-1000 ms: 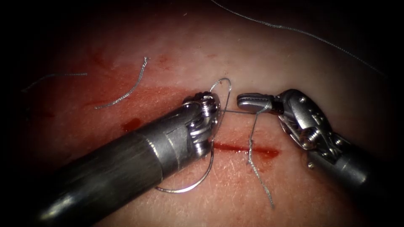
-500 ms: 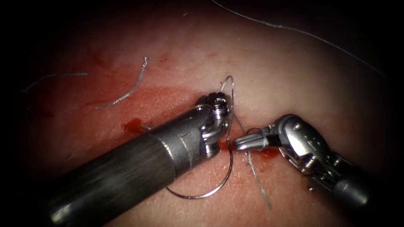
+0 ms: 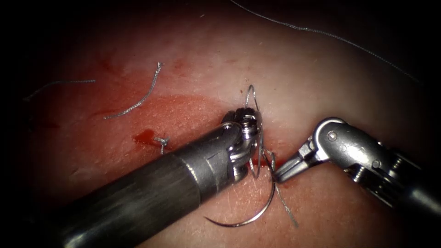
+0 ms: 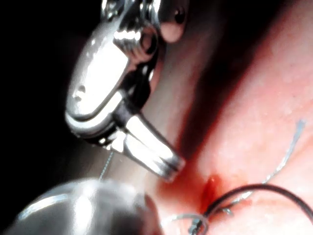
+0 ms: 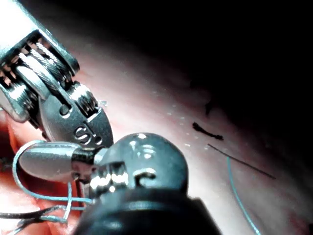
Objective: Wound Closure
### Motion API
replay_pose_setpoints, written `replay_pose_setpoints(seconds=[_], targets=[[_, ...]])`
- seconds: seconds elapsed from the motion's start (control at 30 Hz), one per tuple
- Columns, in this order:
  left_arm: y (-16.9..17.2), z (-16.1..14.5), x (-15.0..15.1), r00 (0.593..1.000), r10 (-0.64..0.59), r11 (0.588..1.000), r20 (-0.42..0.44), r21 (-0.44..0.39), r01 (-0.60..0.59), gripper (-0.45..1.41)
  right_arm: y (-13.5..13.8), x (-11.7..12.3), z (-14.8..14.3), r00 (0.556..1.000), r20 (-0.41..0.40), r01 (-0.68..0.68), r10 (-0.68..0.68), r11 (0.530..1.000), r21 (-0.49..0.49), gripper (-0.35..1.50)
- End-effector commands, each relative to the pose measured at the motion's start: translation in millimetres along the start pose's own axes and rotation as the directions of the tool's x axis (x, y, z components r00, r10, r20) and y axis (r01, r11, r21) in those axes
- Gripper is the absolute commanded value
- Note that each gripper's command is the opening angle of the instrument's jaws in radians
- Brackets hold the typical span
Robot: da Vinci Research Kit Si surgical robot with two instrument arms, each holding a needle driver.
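1. Left pincer (image 3: 245, 120): its tip lies over the upper part of the cut, with a thread (image 3: 251, 98) loop arching just above it and strands running down its right side. Whether its jaws are apart or closed cannot be told; what it holds cannot be told.
2. Right pincer (image 3: 281, 171): jaws closed to a narrow point, tip pressed at the cut (image 3: 271, 158) just right of the left pincer's wrist. The thread strands gather at this tip but it grips no thread there. In the right wrist view the right pincer (image 5: 39, 160) has a thread (image 5: 29, 191) loop round its closed jaws.
3. Needle (image 3: 257, 211): lies just below both pincer tips, its curve sweeping from beside the right pincer's tip down and under the left shaft. Neither pincer grips it. Its upper end meets the tissue (image 3: 321, 82) by the cut; whether it enters the tissue cannot be told. In the left wrist view the needle (image 4: 264, 188) arcs beside the red spot at the cut.
4. Thread tail (image 3: 287, 209): runs down and away below the right pincer's tip.
5. Cut thread ends: one short piece (image 3: 138, 102) and a small knotted piece (image 3: 161, 141) lie well to the left of the left pincer.
6. Red fluid (image 3: 144, 136): pooled beside the knotted piece and along the cut.
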State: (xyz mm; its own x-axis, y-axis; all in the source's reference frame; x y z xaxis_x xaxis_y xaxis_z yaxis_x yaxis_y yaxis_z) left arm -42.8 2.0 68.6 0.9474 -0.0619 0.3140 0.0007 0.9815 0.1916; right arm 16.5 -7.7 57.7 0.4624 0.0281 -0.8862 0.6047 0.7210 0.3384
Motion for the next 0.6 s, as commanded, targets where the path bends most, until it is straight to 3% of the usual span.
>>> replay_pose_setpoints(seconds=[0.03,0.13,0.27,0.37,0.47,0.6], targets=[[1.0,-0.7,-0.7,1.0,-0.001,1.0,0.001,-0.009,0.001,-0.45,1.6,2.0,-0.7,0.999,0.024,0.043,-0.043,0.999,0.009,-0.35],[0.8,-0.7,-0.7,1.0,0.005,1.0,-0.001,-0.006,-0.005,-0.45,2.1,3.2,-0.2,0.997,0.035,0.069,-0.07,0.998,0.014,-0.35],[0.5,-1.4,0.3,0.999,0.026,0.999,-0.029,-0.02,-0.026,-0.45,1.2,3.7,-2.5,0.998,0.011,0.068,-0.067,0.994,-0.089,-0.35],[-0.1,-2.5,1.8,1.0,-0.003,1.0,-0.025,-0.009,0.003,-0.45,-0.3,2.5,-4.4,0.997,0.028,0.07,-0.067,0.988,-0.136,-0.35],[-0.2,-6.3,4.3,0.995,0.03,0.999,-0.094,-0.026,-0.033,-0.45,-3.5,-0.1,-5.6,0.999,0.013,0.045,-0.043,0.963,-0.267,-0.35],[0.7,-9.1,4.8,0.995,0.036,0.999,-0.088,-0.002,-0.036,-0.45,-6.7,-3.5,-2.1,0.999,-0.042,-0.045,0.031,0.92,-0.389,-0.35]])
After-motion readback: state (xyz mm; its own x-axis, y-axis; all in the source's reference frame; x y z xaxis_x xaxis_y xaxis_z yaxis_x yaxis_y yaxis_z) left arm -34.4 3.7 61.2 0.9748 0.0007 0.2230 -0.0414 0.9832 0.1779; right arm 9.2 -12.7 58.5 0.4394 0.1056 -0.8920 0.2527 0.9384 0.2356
